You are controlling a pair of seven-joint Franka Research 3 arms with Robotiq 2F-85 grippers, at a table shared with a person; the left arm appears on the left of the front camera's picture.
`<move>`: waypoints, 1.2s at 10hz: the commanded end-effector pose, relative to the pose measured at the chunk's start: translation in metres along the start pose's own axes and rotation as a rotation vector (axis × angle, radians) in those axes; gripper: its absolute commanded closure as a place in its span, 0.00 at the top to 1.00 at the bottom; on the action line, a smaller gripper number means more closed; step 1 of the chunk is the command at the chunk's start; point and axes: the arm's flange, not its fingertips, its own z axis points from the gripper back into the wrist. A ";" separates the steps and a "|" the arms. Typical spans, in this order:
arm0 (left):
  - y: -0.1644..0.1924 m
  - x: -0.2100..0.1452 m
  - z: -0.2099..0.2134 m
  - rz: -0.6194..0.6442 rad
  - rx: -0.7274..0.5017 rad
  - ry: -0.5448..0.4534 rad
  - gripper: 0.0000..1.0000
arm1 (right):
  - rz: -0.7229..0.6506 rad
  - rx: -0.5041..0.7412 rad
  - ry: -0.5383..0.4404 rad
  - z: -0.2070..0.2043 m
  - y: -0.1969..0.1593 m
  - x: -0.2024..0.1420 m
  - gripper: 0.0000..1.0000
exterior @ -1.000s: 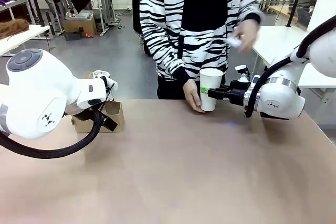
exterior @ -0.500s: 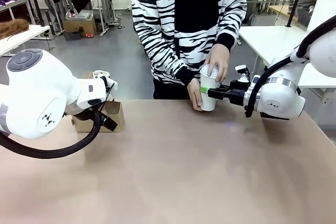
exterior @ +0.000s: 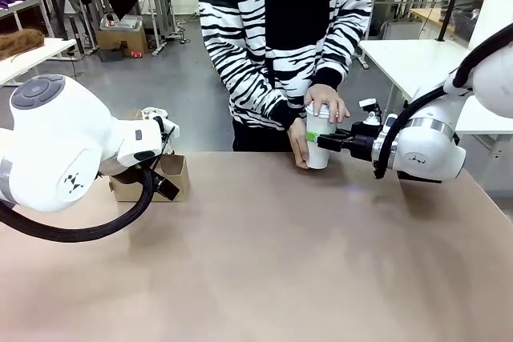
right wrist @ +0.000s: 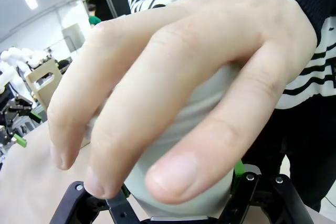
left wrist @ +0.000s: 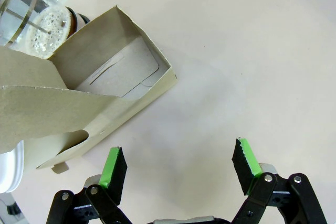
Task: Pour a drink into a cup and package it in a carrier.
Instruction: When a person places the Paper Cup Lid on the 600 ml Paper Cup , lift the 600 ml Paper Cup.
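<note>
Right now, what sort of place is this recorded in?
Probably a robotics lab or workshop rather than a café: a bare grey floor, white work tables behind the person, and a cardboard box stored on the floor.

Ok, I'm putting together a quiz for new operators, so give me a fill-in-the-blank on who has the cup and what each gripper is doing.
1. The person's hand rests on ____ of the cup.
2. The right gripper is shut on the ____.
3. The left gripper stands ____, holding nothing, beside the carrier.
Missing words: top; cup; open.
</note>
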 end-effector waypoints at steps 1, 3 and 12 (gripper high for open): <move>-0.001 0.000 0.000 -0.002 -0.002 -0.001 1.00 | -0.013 0.005 0.005 0.001 0.003 0.003 0.80; -0.001 0.000 0.000 -0.002 -0.002 -0.001 1.00 | -0.013 0.005 0.005 0.001 0.003 0.003 0.80; -0.001 0.000 0.000 -0.002 -0.002 -0.001 1.00 | -0.013 0.005 0.005 0.001 0.003 0.003 0.80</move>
